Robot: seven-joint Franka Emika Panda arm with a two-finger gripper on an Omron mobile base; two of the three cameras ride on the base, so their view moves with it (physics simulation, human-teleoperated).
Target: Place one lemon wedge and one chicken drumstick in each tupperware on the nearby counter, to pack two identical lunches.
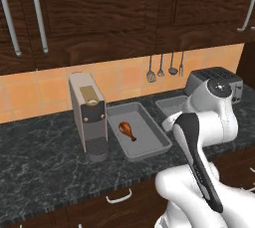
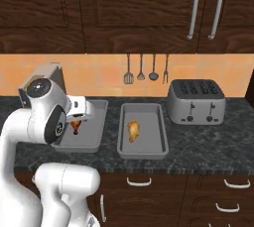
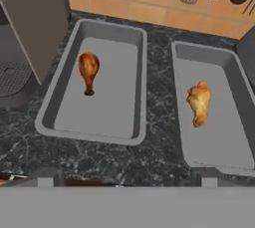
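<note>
Two shallow grey tupperware trays sit side by side on the black marbled counter. The left tray holds a brown chicken drumstick, also visible from the base. The right tray holds a paler orange drumstick, seen again in the right base view. My gripper hovers above the counter's front edge between the two trays, open and holding nothing. From the right base camera my hand covers part of the left tray. No lemon wedge is in view.
A grey coffee machine stands just left of the left tray. A silver toaster sits right of the right tray. Utensils hang on the orange tiled wall. Dark cabinets hang overhead, with drawers below the counter.
</note>
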